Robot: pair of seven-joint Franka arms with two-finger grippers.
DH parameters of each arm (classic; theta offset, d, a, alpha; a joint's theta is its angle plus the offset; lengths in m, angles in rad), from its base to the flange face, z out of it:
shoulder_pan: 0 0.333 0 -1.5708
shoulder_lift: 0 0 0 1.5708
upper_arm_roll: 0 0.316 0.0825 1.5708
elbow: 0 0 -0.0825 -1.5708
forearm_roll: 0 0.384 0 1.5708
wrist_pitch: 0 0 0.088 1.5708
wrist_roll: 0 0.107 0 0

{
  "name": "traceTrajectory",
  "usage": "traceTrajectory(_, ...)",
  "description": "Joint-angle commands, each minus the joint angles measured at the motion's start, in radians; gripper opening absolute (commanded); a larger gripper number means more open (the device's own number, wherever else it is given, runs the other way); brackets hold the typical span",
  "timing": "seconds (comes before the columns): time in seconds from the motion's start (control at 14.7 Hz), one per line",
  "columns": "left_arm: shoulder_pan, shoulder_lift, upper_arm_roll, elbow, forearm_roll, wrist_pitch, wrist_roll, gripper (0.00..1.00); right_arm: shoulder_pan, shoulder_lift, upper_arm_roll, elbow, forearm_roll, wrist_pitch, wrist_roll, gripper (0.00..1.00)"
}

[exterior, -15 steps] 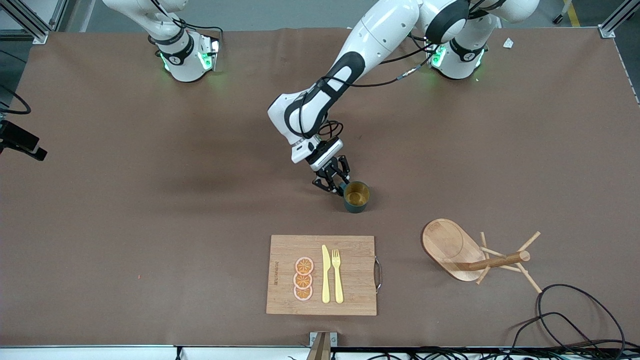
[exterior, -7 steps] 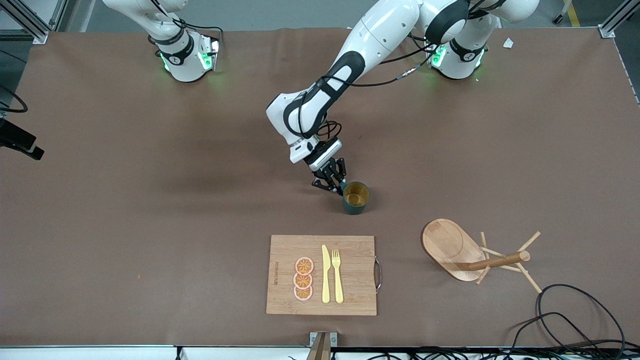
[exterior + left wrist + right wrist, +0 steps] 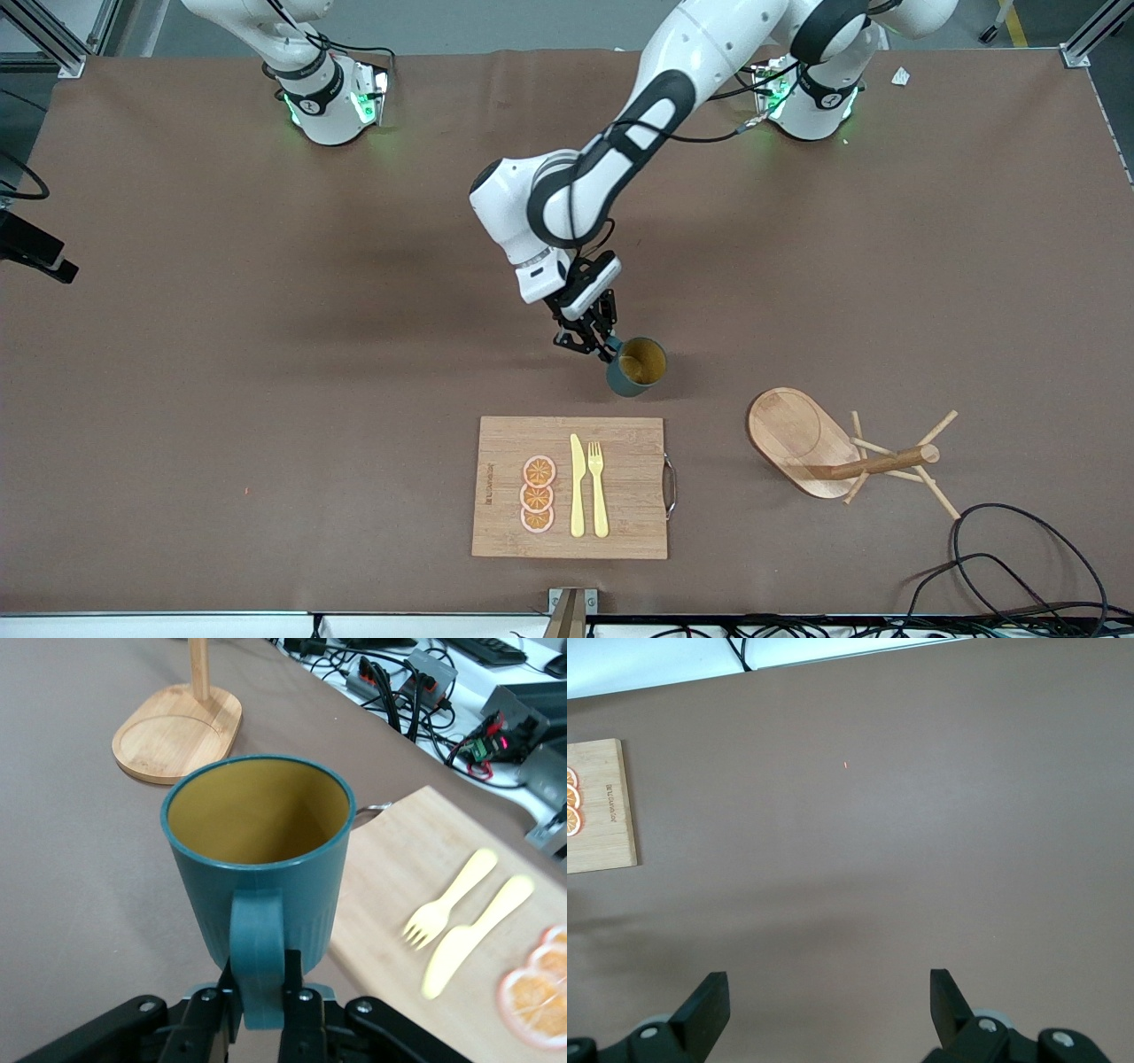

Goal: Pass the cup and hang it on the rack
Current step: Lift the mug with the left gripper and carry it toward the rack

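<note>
The teal-green cup [image 3: 640, 365] with its yellow inside hangs tilted just over the middle of the table. My left gripper [image 3: 602, 346] is shut on its side handle. In the left wrist view the cup [image 3: 257, 868] fills the middle, and the left gripper [image 3: 263, 979] pinches the handle from both sides. The wooden rack [image 3: 793, 439] stands toward the left arm's end of the table, nearer to the front camera than the cup; its base [image 3: 177, 722] also shows in that wrist view. My right gripper [image 3: 828, 988] is open over bare table with nothing between its fingers.
A bamboo cutting board [image 3: 620, 434] with orange slices [image 3: 538, 494], a yellow knife [image 3: 578, 486] and a fork [image 3: 598, 487] lies nearer to the front camera than the cup. Black cables [image 3: 1019, 549] coil near the rack at the table's front edge.
The left gripper closed on the cup's handle, then raised and tilted the cup, carrying it slightly toward the front camera. The right arm has not moved.
</note>
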Motion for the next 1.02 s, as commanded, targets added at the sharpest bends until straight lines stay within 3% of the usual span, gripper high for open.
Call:
traceTrajectory(0.0, 0.066, -0.097, -0.008, -0.025, -0.109, 0.06, 0.039, 0.0, -0.017, 0.003, 0.013, 0.011, -0.004, -0.013, -0.005, 1.0)
traceTrajectory(0.41, 0.234, -0.261, -0.008, -0.025, -0.436, 0.188, 0.188, 0.01, -0.015, 0.003, 0.013, 0.011, -0.006, -0.013, -0.008, 1.0)
traceTrajectory(0.95, 0.536, -0.392, -0.007, -0.025, -1.126, 0.202, 0.659, 0.0, -0.017, 0.003, 0.015, 0.011, -0.003, -0.01, -0.008, 1.0)
